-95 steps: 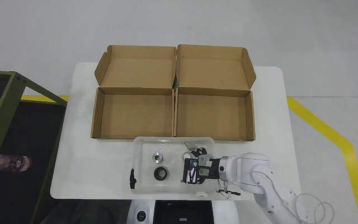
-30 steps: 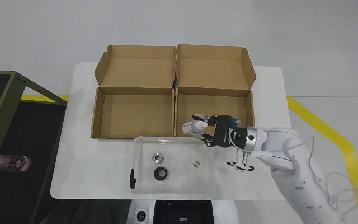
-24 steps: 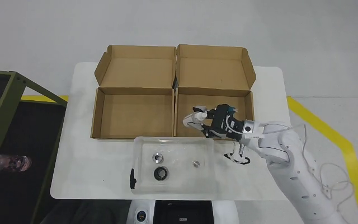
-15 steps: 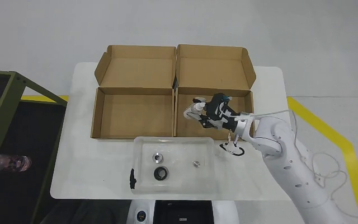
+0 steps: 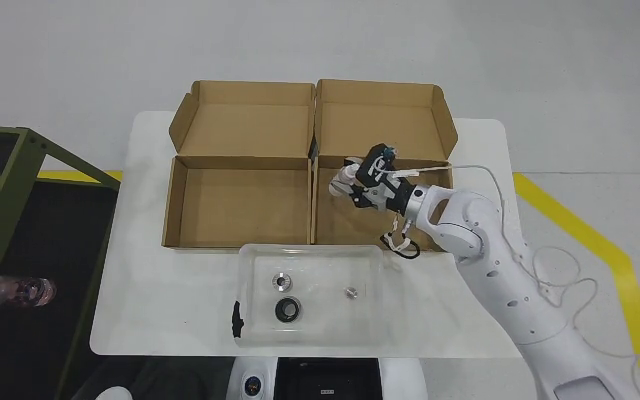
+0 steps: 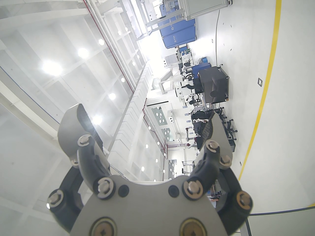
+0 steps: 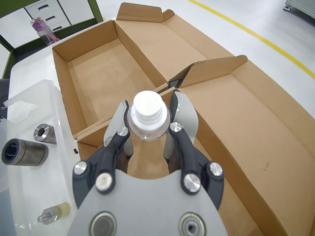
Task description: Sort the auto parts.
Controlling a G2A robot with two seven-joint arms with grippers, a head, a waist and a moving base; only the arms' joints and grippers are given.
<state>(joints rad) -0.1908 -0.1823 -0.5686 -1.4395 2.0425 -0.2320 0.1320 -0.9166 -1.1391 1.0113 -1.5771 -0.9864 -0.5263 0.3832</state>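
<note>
A small auto part is gripped between the fingers of the right gripper, which are closed against its sides. The part is made of a smooth white plastic plug, stepped in round tiers, seated in a clear, glossy round collar. Its long axis is aligned with the fingers, and the flat white end is pointed back towards the wrist. In the top view the part is held above the far left portion of the right cardboard box, close to the wall beside the left cardboard box. Both boxes are of matte brown corrugated board, with their lids folded back to the far side.

On the near side of the white table, a translucent plastic tray is placed. In it a short steel sleeve, a larger dark-bored metal cylinder and a small pin are laid apart.

The left gripper is seen spread wide, with nothing between its fingers.
</note>
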